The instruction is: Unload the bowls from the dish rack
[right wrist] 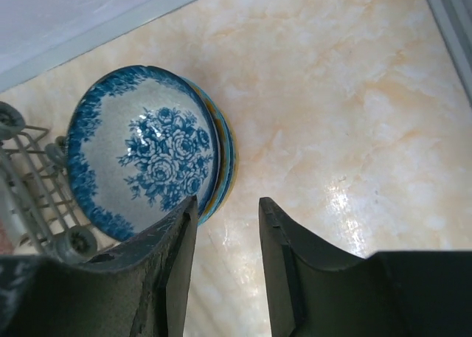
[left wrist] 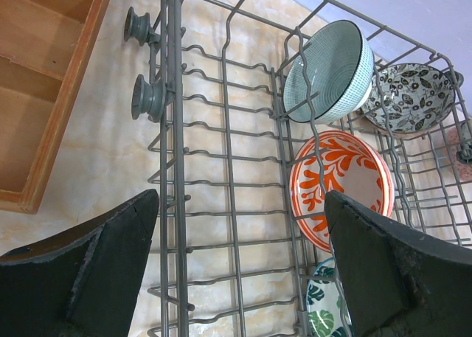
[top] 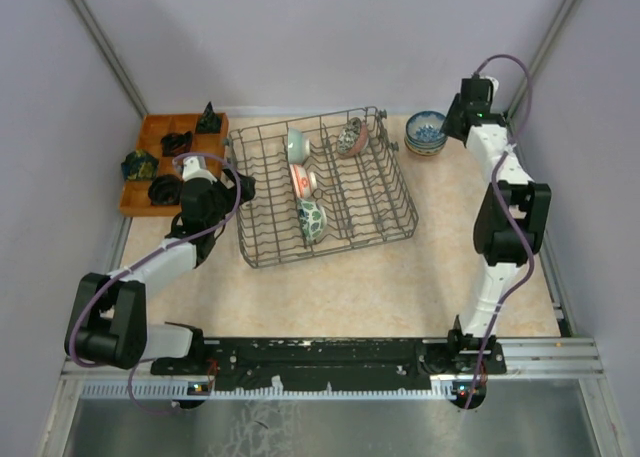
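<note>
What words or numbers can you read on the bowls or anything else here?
None: no words, numbers or labels can be read in any view.
The blue-and-white bowl has only painted flowers.
The red-and-white bowl has only leafy sprigs.
The dish rack and the orange tray show no writing.

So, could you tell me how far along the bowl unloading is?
Done: a stack topped by a blue-and-white floral ceramic bowl sits beside the dark grey wire dish rack. In hand: nothing; the right hand hovers open by it, the left hand open over the rack. Left: four bowls racked.
</note>
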You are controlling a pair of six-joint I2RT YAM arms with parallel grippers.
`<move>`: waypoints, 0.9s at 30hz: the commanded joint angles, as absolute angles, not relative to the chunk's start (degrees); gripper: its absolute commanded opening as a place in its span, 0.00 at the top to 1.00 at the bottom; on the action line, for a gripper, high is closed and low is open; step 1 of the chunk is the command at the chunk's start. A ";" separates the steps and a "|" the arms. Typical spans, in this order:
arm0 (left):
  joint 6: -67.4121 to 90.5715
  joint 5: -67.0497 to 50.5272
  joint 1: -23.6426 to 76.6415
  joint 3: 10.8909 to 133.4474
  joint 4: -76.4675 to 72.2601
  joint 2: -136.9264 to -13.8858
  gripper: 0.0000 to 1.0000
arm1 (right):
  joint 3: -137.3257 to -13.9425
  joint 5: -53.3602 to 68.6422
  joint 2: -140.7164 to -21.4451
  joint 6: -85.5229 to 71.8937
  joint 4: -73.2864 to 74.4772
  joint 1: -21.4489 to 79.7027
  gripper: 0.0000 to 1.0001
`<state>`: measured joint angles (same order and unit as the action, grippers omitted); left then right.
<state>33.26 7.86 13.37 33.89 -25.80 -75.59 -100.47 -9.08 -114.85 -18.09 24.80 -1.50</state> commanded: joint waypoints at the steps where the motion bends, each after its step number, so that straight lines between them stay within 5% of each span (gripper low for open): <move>1: 33.57 7.29 13.18 33.69 -27.53 -74.68 0.01 | -100.30 -11.42 -105.42 -16.04 19.99 0.63 0.60; 11: 33.48 7.63 13.19 32.93 -26.59 -73.10 0.01 | -102.45 -21.15 -104.22 -5.83 17.06 17.60 0.43; 27: 33.76 8.55 13.14 29.97 -30.61 -71.09 0.01 | -128.48 -38.02 -130.20 -0.36 26.96 29.71 0.43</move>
<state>33.28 8.14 13.37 31.33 -26.81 -72.05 -124.03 -33.80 -127.61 -2.07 25.78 29.67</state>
